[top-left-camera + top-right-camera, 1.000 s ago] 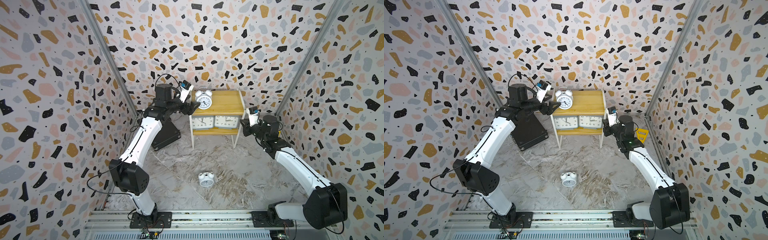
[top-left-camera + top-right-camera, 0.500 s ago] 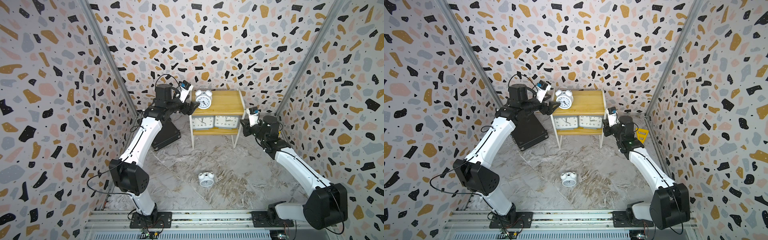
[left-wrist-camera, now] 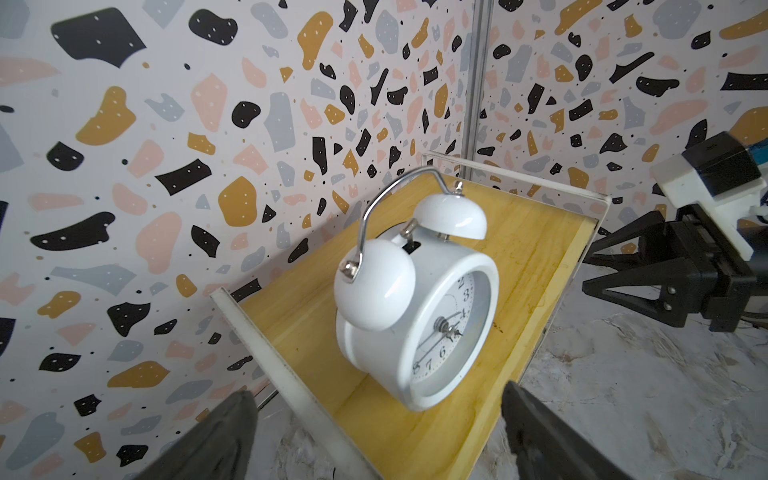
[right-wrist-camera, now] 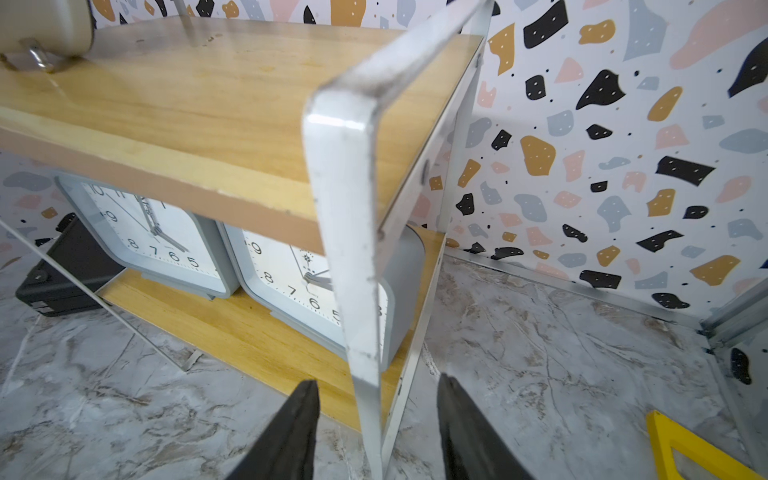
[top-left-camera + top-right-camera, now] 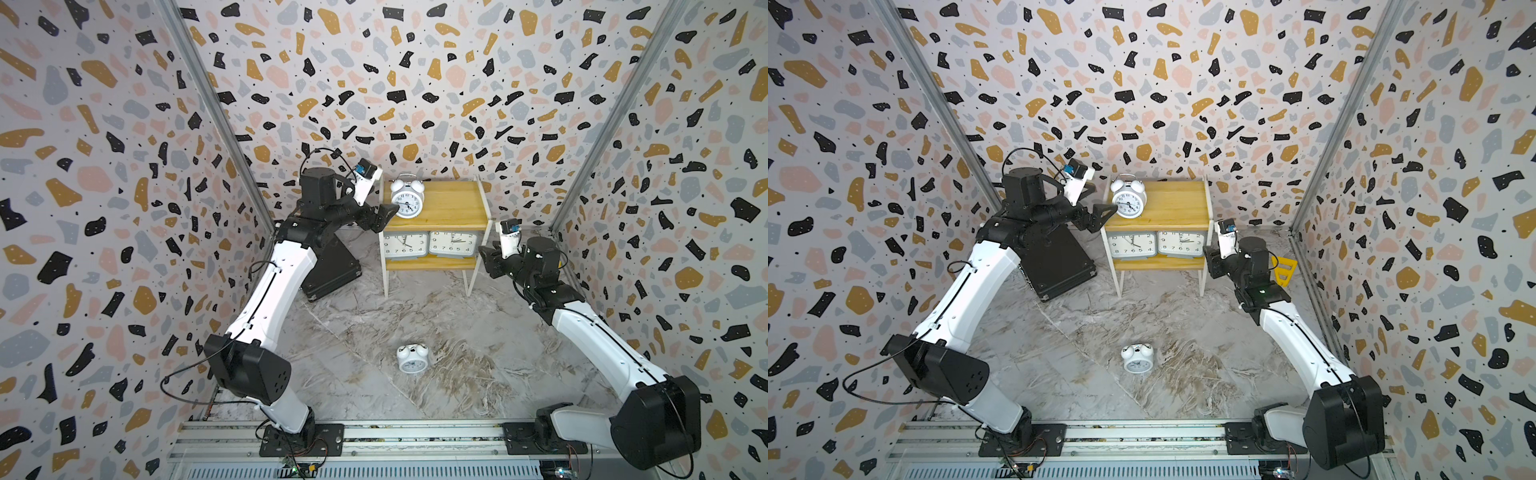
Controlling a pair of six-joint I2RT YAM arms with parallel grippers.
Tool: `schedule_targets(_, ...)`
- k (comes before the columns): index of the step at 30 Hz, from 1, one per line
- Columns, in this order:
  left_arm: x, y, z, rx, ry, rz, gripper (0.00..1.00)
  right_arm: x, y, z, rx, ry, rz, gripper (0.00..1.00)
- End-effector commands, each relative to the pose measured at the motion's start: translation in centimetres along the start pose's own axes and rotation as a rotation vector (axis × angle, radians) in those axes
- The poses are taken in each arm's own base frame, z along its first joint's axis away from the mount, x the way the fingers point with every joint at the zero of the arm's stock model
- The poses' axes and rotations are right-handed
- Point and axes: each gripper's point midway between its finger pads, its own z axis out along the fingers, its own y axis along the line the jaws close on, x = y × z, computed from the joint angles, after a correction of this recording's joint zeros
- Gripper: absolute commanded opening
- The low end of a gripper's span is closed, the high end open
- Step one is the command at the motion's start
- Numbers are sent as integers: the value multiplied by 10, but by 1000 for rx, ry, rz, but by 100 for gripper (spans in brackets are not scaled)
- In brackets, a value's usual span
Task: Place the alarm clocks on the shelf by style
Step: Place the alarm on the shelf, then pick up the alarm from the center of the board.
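The shelf (image 5: 451, 203) stands against the back wall in both top views. One white twin-bell alarm clock (image 5: 407, 201) stands upright at the left end of its top board. Two grey alarm clocks (image 5: 405, 245) (image 5: 453, 243) stand side by side on the lower board. Another twin-bell clock (image 5: 412, 358) lies on the floor. My left gripper (image 5: 384, 216) is open at the shelf's left end; in the left wrist view its jaws stand clear of the clock (image 3: 415, 311). My right gripper (image 4: 376, 379) is open, and the shelf's white side frame (image 4: 353, 208) stands untouched between its fingers.
A black flat case (image 5: 332, 270) lies on the marble floor left of the shelf, under my left arm. A yellow triangular piece (image 5: 1283, 270) lies by the right wall behind my right wrist. Patterned walls close in on three sides, and the arms' rail (image 5: 415, 434) runs along the front.
My right gripper's jaws have parted from the shelf's side frame. My left gripper's jaws have spread wider beside the twin-bell clock. Both arms have drawn back slightly.
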Motion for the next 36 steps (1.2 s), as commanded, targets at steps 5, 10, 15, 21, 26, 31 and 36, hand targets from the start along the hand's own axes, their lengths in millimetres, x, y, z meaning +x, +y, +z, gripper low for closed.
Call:
schedule_targets(5, -11, -17, -42, -42, -48, -17, 96, 3, 3, -29, 10, -4, 5, 64)
schedule_targets(10, 14, -36, -69, -53, -16, -69, 97, 13, 13, -49, -24, 6, 6, 65)
schedule_targets(15, 47, -60, -95, -48, 21, -127, 97, 31, 27, -71, -81, 41, 21, 65)
schedule_targets(21, 89, -86, -119, -46, 61, -187, 99, 51, 51, -92, -203, 54, 37, 65)
schedule_targets(26, 124, -102, -129, -35, 97, -221, 100, 63, 71, -104, -311, 66, 55, 66)
schedule_targets(31, 151, -110, -137, -47, 126, -230, 100, 74, 86, -108, -400, 88, 91, 66)
schedule_targets(36, 181, -122, -139, -30, 164, -274, 100, 85, 99, -111, -469, 110, 97, 66)
